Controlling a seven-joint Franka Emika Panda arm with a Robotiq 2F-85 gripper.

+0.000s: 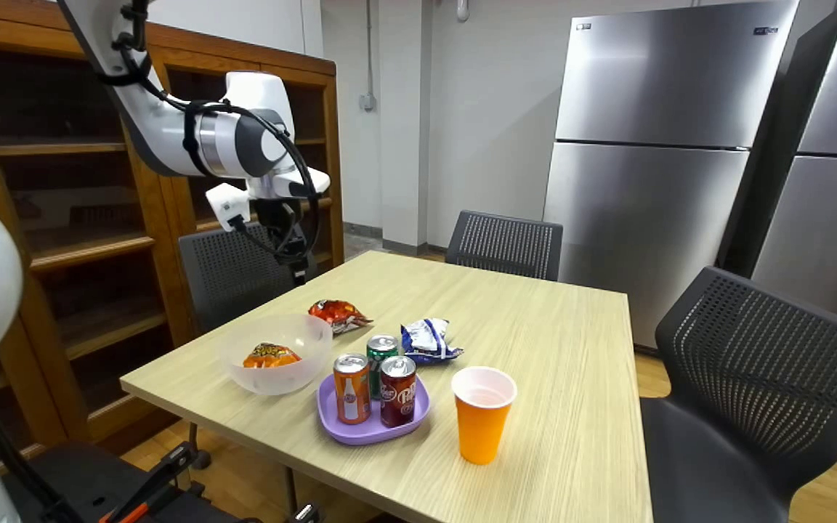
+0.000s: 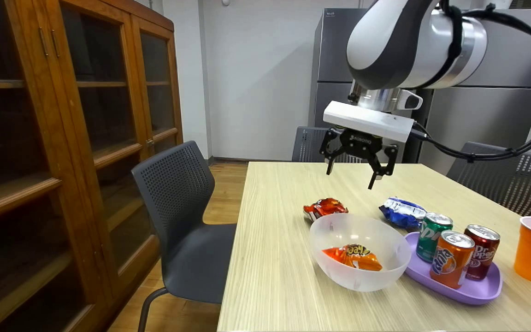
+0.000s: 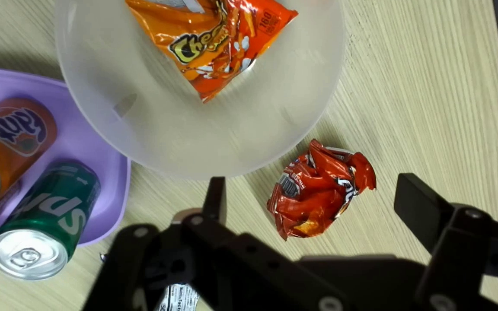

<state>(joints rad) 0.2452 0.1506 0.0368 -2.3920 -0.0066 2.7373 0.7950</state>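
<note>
Hovers with the gripper (image 2: 350,178) spread wide, gripping nothing; probably leaves clearance around the red bag (image 3: 318,196) below; has the orange bag (image 3: 216,49) below to one side, contained by the bowl (image 3: 171,136).

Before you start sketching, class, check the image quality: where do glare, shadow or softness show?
In both exterior views, a diagonal shadow crosses the pale wall; in an exterior view, soft sheen lies on the steel fridge; in the wrist view, small glints dot the crumpled red bag, while parts of the dark gripper look softer than the bag.
</note>
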